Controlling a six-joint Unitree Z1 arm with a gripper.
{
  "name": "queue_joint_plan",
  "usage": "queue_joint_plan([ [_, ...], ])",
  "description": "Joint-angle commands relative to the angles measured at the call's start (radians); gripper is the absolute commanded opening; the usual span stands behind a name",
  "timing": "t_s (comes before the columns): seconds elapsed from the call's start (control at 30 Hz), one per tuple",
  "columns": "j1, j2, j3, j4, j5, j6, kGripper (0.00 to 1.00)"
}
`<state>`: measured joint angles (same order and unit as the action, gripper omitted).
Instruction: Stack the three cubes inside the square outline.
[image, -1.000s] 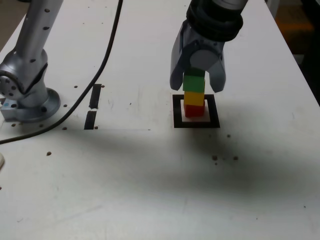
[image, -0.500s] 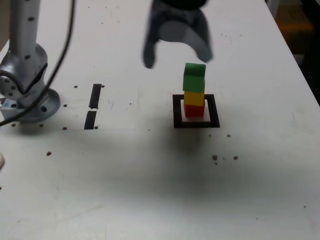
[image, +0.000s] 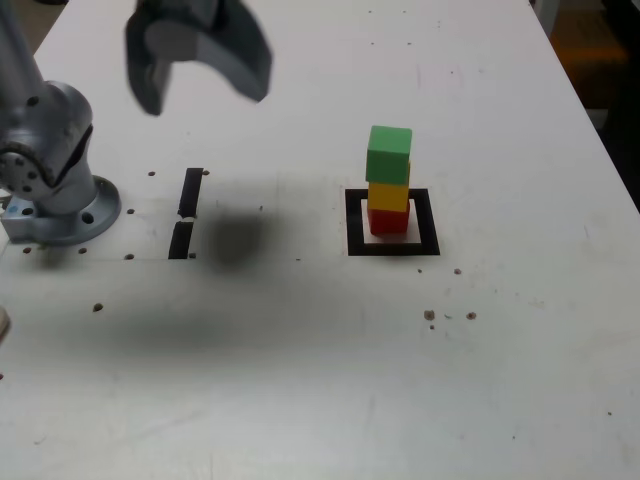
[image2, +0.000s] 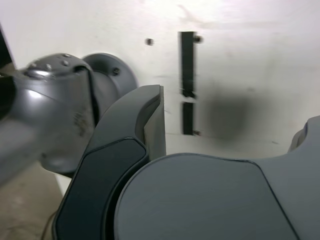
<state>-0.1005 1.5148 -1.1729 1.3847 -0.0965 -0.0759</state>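
Exterior view: your red cube (image: 388, 221), yellow cube (image: 388, 196) and green cube (image: 389, 154) stack right of centre inside the square outline (image: 355, 223), red lowest as base. Your gripper (image: 205, 98), upper left, gapes wide, empty, presumably to clear the tower.

Wrist view: tape strips (image2: 187, 64) at upper centre, no cubes.

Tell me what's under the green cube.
Under the green cube sits the yellow cube, and below that the red cube, inside the square outline. The faces pressed together, and the surface beneath the red cube, are covered.
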Motion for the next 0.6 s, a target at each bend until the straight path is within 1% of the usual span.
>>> queue_joint_plan([
  [0.0, 0.016, 0.016, 0.122, -0.089, -0.014, 0.029, 1.0],
  [0.1, 0.032, 0.016, 0.234, -0.19, -0.029, 0.069, 1.0],
  [0.13, 0.039, 0.016, 0.291, -0.235, -0.027, 0.08, 1.0],
  [0.23, 0.05, 0.018, 0.353, -0.292, -0.015, 0.096, 1.0],
  [0.33, 0.052, 0.016, 0.378, -0.315, -0.005, 0.101, 1.0],
  [0.47, 0.06, 0.011, 0.401, -0.319, -0.003, 0.114, 1.0],
  [0.53, 0.062, 0.014, 0.409, -0.323, -0.009, 0.12, 1.0],
  [0.57, 0.062, 0.017, 0.413, -0.324, -0.02, 0.12, 1.0],
])
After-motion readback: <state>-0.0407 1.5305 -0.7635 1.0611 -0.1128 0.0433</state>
